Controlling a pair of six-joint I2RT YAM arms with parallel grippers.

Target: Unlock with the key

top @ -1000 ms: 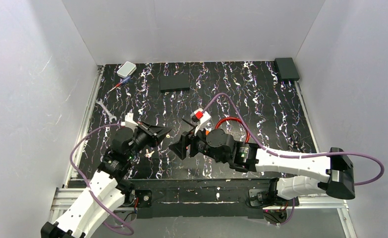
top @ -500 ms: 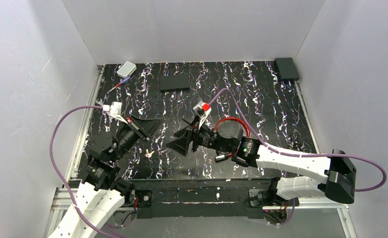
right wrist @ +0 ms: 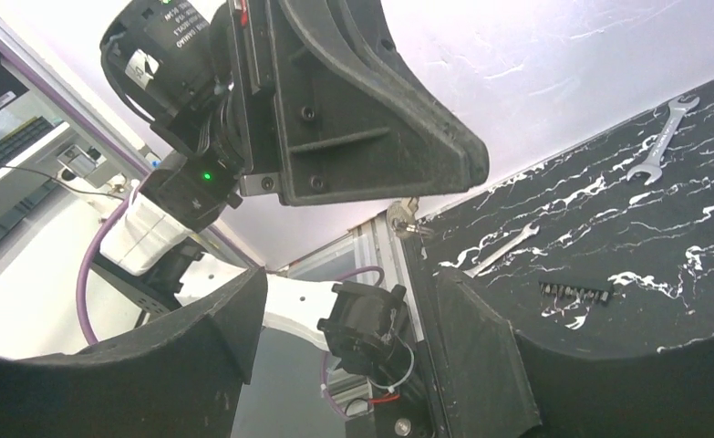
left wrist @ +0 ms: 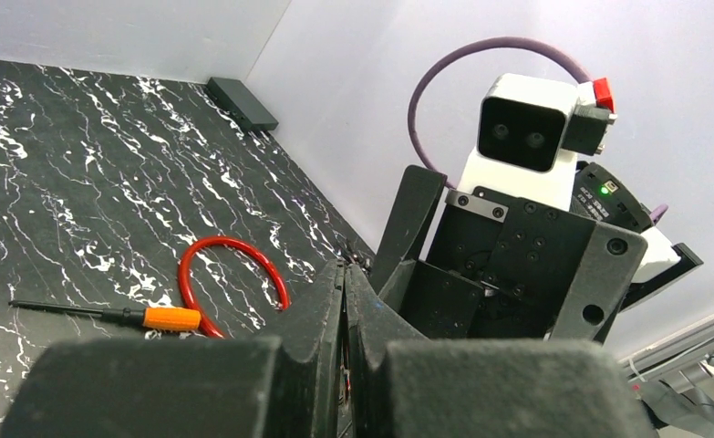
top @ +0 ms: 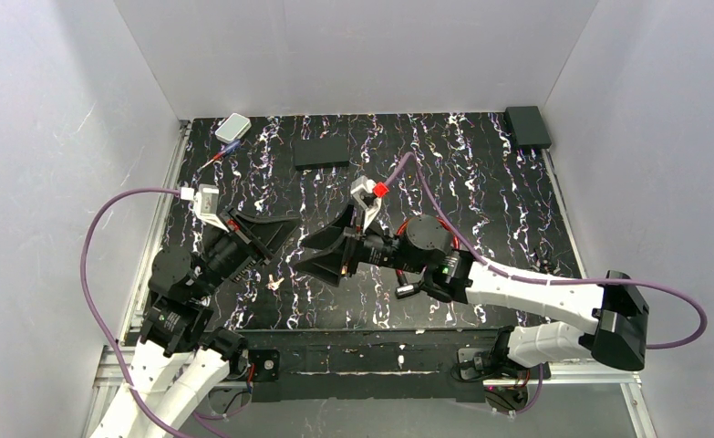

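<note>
Two grippers raised off the tabletop point(top: 499, 182), tip toward tip, about midway between the left and right edges and a little toward the near edge. Close together but not touching.

Left gripper point(left wrist: 344, 292): closed, holding a small brass padlock. Right gripper point(right wrist: 348, 278): wide open, jaws spread well apart, empty, aimed at the left one.

Screwdriver point(left wrist: 152, 317) flat on the tabletop, in neither gripper. Orange body against the outside of a red ring point(left wrist: 230, 242), thin black rod pointing away from the ring. In the top view, ring roughly midway between the left and right edges, nearer the near edge, partly hidden under the right arm. Screwdriver itself not made out in that view.

Small brass padlock point(right wrist: 408, 220) held between the left gripper's jaws. Silver wrench point(right wrist: 667, 137) near the left edge. White case point(top: 233, 127) in the far left corner, with a small screwdriver point(top: 218, 157) just beside it. Flat black box point(top: 321, 151) near the far edge. Another black box point(top: 527, 126) in the far right corner.
</note>
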